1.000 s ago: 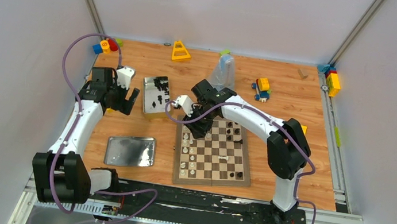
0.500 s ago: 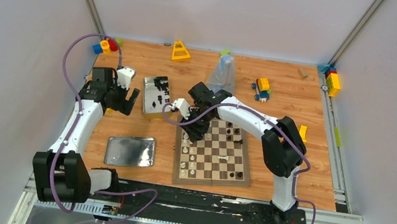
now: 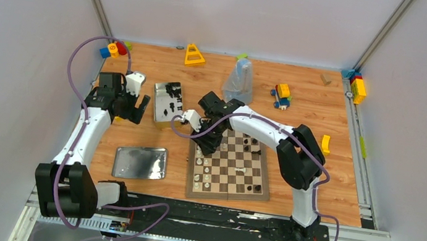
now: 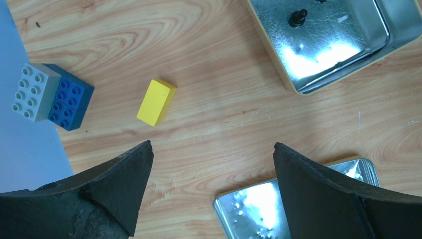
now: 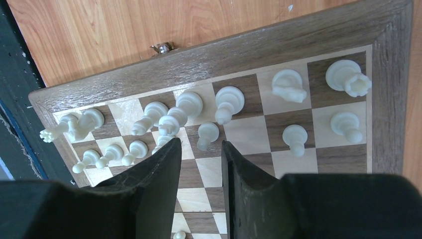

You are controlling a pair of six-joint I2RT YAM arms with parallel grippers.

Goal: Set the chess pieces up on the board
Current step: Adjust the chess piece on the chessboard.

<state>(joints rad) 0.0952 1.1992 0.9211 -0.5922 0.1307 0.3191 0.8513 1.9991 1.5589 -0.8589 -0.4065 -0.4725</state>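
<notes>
1. Board lies flat on the worktop, near the middle, closer to the right arm.
2. White pieces stand in two rows along the board's left edge. The right wrist view shows them crowded together toward one corner and more spread out toward the other.
3. A few black pieces stand at the board's far right edge, and two are at the near right corner.
4. Right hand hovers low over the far left part of the board, pointing down at the white rows.
5. Its fingers are a narrow gap apart, so it is partly open. A white pawn sits right at the mouth of the gap. I cannot tell if either finger touches it, and it looks like nothing is gripped.
6. Left hand is spread wide with nothing in it, above bare worktop to the left of the board.
7. Tin sits just left of the board's far corner, with more pieces inside. The left wrist view shows one black piece in it.
8. Lid lies flat, nearer than the tin and left of the board.
9. Yellow brick and grey-blue block lie on the worktop ahead of the left hand, apart from each other.
10. A clear bag stands beyond the board, with a toy car to its right.
</notes>
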